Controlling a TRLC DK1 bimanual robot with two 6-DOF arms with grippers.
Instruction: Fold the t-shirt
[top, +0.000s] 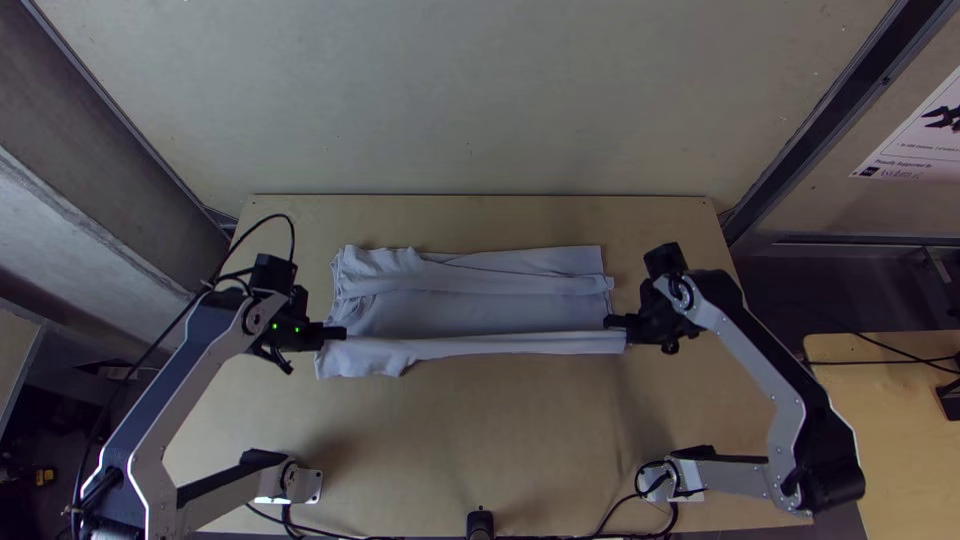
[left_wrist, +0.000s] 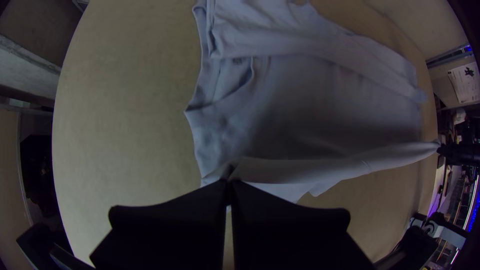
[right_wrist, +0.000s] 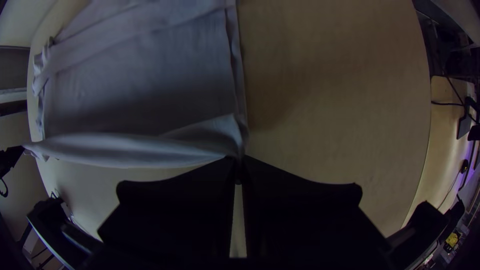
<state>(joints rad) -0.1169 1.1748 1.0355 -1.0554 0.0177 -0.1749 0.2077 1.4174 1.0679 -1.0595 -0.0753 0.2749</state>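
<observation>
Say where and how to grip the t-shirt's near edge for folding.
I'd pinch the t-shirt at both ends of its near strip, each tool coming from its outer side: the strip is long, narrow and limp, so one hold would likely sag. Left tool and right tool pinch there now.

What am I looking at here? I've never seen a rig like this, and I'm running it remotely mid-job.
Two robot arms work at a wooden table. The top view looks steeply down from above the table's near edge; each wrist view comes from a camera on that arm, its own fingers at the bottom edge. On the table lies a pale t-shirt, its far side folded inward. The left gripper and right gripper are closed on opposite ends of its near edge, which looks slightly raised between them.
</observation>
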